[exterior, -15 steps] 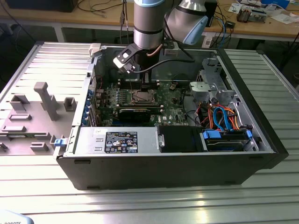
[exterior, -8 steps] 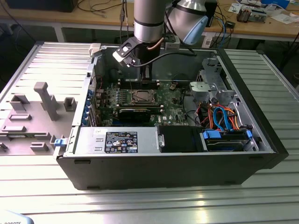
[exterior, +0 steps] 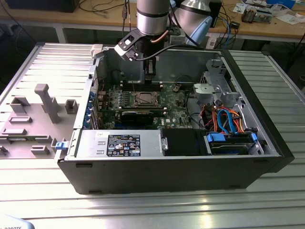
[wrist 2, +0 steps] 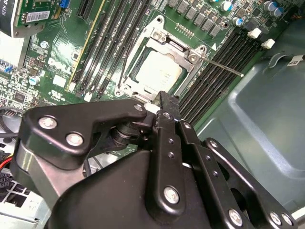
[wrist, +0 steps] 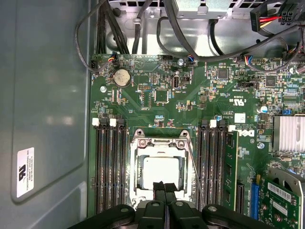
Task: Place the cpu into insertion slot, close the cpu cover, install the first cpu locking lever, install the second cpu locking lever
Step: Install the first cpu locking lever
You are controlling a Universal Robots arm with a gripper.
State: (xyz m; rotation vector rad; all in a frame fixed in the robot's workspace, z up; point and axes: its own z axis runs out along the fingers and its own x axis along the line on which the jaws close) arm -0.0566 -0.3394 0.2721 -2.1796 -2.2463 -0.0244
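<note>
While atop ribbed table (exterior: pixel 152 210), open case (exterior: pixel 190 176) with cpu (wrist: pixel 159 171), workbench (exterior: pixel 71 21) behind.

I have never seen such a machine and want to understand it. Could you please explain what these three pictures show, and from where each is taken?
One picture looks from outside: a grey robot arm reaches down into an open computer case lying on a ribbed metal table. The other two come from cameras riding near the arm's wrist, looking down past its black claw. In the first wrist view you see the green circuit board. The cpu, a silver square, already sits in place on it, and the cpu cover, a metal frame, lies closed over its edges. A thin locking lever beside it looks not yet hooked down. The claw is shut with nothing in it and hangs by the cover's edge.
</note>
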